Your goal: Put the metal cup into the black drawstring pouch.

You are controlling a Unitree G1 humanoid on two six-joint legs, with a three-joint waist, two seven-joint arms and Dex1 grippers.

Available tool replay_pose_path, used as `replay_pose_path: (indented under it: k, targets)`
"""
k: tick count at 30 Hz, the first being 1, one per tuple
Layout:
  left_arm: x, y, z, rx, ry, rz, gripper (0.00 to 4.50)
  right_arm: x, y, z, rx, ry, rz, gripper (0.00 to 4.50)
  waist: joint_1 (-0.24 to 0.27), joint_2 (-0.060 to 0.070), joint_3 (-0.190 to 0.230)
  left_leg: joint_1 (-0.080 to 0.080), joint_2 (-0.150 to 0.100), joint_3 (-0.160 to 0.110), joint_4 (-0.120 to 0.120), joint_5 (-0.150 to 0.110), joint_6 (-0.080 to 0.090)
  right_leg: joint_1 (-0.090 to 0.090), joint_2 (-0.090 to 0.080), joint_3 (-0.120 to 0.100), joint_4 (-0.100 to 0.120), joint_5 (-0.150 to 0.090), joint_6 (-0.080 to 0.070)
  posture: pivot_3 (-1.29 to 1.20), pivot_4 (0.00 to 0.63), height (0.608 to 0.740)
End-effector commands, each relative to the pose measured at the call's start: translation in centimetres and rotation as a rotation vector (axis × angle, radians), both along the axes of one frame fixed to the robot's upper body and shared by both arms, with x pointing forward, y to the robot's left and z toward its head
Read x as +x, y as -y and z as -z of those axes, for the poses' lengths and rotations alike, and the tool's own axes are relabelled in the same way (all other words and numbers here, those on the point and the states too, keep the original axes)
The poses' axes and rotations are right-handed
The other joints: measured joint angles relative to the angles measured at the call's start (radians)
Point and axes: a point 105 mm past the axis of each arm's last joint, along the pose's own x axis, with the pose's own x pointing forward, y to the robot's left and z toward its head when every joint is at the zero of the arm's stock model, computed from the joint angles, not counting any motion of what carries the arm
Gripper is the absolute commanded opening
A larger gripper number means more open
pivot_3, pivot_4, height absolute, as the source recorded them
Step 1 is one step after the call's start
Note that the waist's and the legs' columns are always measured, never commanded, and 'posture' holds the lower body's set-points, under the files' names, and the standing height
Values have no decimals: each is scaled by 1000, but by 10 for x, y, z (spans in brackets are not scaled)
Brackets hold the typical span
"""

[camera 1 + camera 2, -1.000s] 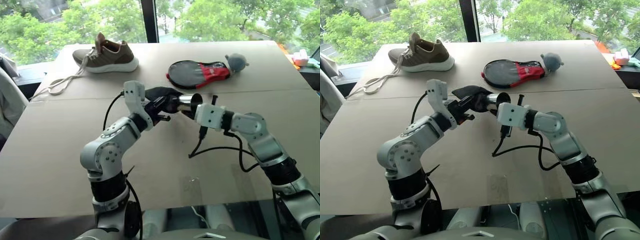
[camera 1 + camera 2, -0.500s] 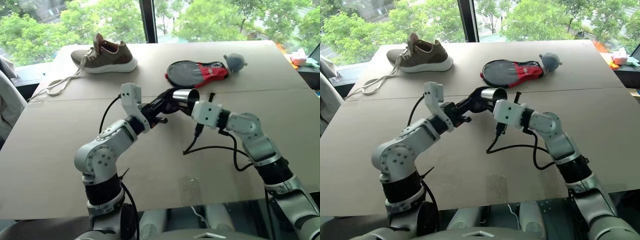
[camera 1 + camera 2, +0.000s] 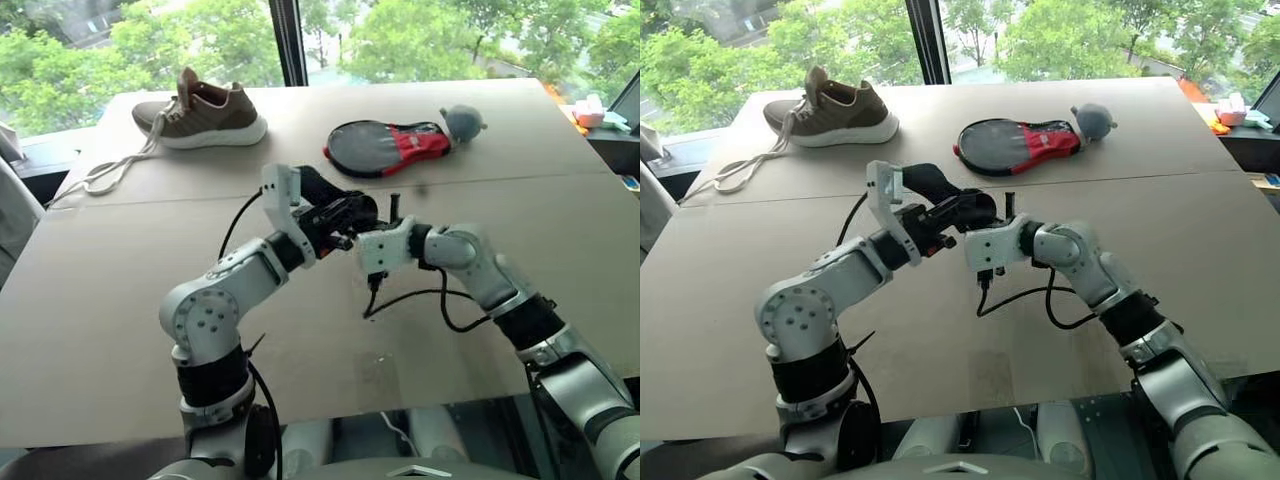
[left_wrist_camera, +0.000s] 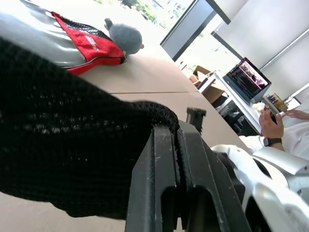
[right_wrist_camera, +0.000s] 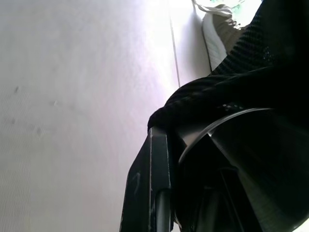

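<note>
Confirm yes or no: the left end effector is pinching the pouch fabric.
Yes. In the left wrist view the left end effector is shut, with the edge of the black drawstring pouch clamped between its fingers.

We see the left gripper point(image 3: 948, 222) and right gripper point(image 3: 975, 225) meeting above the table point(image 3: 1200, 230), the black drawstring pouch point(image 3: 940, 195) bunched between them. A shoe point(image 3: 830, 106) and a black-and-red case point(image 3: 1015, 145) lie beyond.

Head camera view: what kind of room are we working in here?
Probably an upper-floor office or lab. A big window looks onto treetops behind the cardboard-covered table, and the left wrist view catches an open laptop on a desk with a person's hand beside it.
</note>
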Motion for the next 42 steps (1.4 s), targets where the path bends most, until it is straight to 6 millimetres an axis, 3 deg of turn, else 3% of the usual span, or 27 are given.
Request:
replay_pose_path:
  k: [1, 6, 9, 11, 18, 21, 25, 29, 37, 42]
  targets:
    - [-17, 13, -8, -18, 41, 106, 0, 2, 0, -37, 343, -205, 60, 18, 1, 0, 0, 0, 0, 0, 0, 0, 0, -1, 0, 0, 1, 0, 0, 0, 150, 736]
    - [-20, 12, -7, -25, 33, 120, 0, -4, -6, -63, 716, -538, -17, 18, 5, 0, 0, -1, -2, -1, 0, 0, 0, -1, -1, -1, 1, 0, 0, 0, 150, 736]
    - [-21, 12, -6, -30, 29, 123, 0, -7, -7, -67, 806, -634, -48, 18, 2, 0, 0, -1, -2, -2, -1, 0, 0, -1, -1, -1, 1, 0, 0, 0, 150, 736]
    - [-21, 11, -5, -31, 28, 121, 0, -8, -9, -64, 725, -561, -44, 18, 0, 0, 0, -1, -2, -1, -1, 0, 0, -2, -1, -1, 1, 0, 0, 0, 150, 736]
    - [-10, 4, -10, -101, 8, 49, 0, -22, -23, -33, 100, 16, -88, 18, -1, 0, 0, -1, -2, 0, -2, 0, 0, -3, 0, 0, 1, 0, 0, 0, 150, 736]
    - [-5, 1, -12, -121, 7, 28, 0, -20, -19, -19, -79, 153, -106, 18, -1, 0, 0, 0, -2, 1, -2, 0, 0, -3, 0, 1, 1, 0, 0, 0, 150, 736]
    - [-2, -1, -12, -121, 6, 18, 0, -19, -12, -11, -171, 188, -117, 1460, 0, 0, 0, -1, -1, 1, -2, 0, 0, -3, 1, 1, 1, 0, 0, 0, 150, 736]
    - [3, -7, -11, -127, 4, -26, 0, -26, -1, -24, -98, 141, -133, 3372, -1, 0, 0, -1, -1, 1, -2, 0, 0, -3, 1, 2, 1, 0, 0, 0, 150, 736]
    - [19, -17, 1, -116, -34, -110, 0, -55, 31, -54, 98, -187, -209, 3372, 7, -1, 0, -2, -1, 0, -1, 0, 0, -3, -1, 0, 0, 0, 0, 0, 150, 736]
    - [21, -16, -2, -130, -30, -105, 0, -62, 43, -60, 187, -305, -199, 3372, 6, -1, 1, -2, -1, -1, -1, -2, 3, -3, -1, 0, 0, 0, 0, 0, 150, 736]
